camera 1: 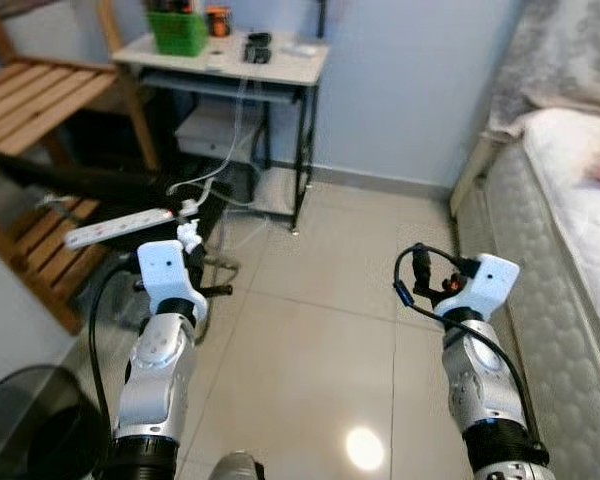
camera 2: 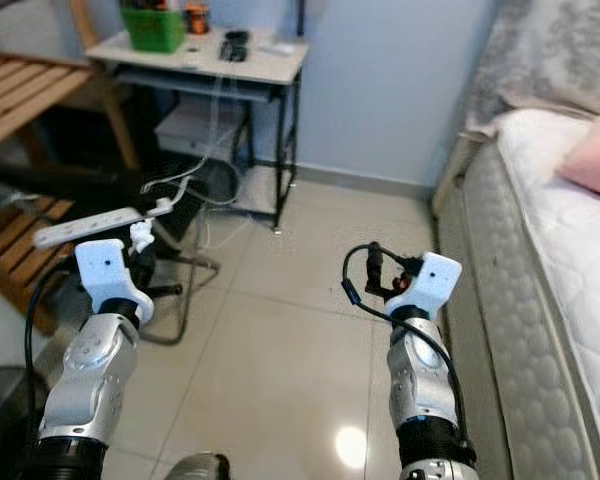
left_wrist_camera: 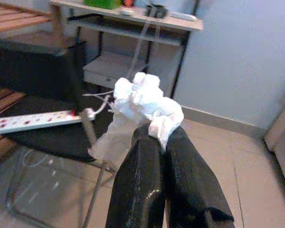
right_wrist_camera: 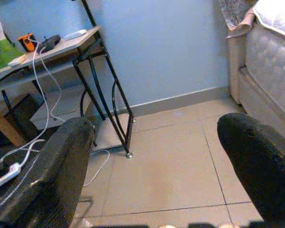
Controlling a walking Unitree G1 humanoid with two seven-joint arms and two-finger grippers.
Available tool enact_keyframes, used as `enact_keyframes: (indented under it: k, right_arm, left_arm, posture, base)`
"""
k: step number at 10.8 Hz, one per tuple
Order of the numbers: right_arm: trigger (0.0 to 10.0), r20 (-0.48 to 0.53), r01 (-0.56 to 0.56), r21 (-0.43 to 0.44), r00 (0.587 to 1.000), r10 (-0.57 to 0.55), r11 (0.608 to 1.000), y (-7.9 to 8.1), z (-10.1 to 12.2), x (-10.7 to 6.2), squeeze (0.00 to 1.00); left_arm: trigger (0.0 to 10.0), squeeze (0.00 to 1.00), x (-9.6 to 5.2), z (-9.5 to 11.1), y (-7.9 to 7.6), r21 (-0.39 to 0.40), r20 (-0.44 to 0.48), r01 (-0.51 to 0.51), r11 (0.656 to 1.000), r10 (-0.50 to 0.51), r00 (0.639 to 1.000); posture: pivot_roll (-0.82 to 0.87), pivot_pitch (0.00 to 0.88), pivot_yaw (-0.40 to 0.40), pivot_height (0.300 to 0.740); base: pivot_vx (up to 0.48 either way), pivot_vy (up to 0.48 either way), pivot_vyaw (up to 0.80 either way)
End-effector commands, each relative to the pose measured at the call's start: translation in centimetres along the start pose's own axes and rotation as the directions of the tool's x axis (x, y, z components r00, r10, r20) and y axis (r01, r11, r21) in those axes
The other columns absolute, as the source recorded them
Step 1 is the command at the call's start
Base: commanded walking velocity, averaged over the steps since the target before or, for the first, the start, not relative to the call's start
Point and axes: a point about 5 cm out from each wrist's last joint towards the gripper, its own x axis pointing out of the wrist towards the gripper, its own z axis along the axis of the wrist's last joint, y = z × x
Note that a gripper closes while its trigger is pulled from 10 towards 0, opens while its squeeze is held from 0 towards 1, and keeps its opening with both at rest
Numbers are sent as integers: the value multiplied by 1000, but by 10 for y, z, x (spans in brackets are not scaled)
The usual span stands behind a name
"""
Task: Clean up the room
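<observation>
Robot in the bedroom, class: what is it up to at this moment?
The robot stands on the tiled floor between a small desk and a bed. Its left gripper is shut on a crumpled white tissue, held up in front of a black chair and a white power strip. Its right gripper is open and holds nothing, raised over bare floor. A dark bin sits at the robot's lower left, a likely place for the tissue.
</observation>
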Motion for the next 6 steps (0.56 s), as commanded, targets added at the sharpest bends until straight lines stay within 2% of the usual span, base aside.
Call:
enact_keyframes:
  k: [1, 3, 4, 6]
  right_arm:
    - [10000, 19, -51, -27, 999, 51, 998, 9, 8, 5, 353]
    - [10000, 19, -93, -47, 995, 94, 995, 15, 13, 12, 376]
    - [10000, 13, -136, -57, 990, 137, 989, 22, 13, 15, 388]
    - [10000, -9, -169, -66, 986, 169, 983, 26, 11, 17, 388]
  left_arm:
    - [10000, 0, 1, 1, -3, 32, -2, 25, 999, -25, 1000]
    - [10000, 0, 3, -1, -1, 62, -12, 5, 998, -5, 1000]
    - [10000, 0, 3, -1, -6, 68, -13, 9, 998, -8, 1000]
    - [10000, 0, 4, -1, -9, 100, -9, -1, 995, 2, 1000]
  posture:
    - [82, 0, -20, 740]
    - [83, 0, -18, 740]
    - [88, 0, -22, 740]
    - [93, 0, -36, 740]
  base:
    - [0, 0, 738]
    - [0, 0, 659]
    - [0, 0, 581]
    - [0, 0, 547]
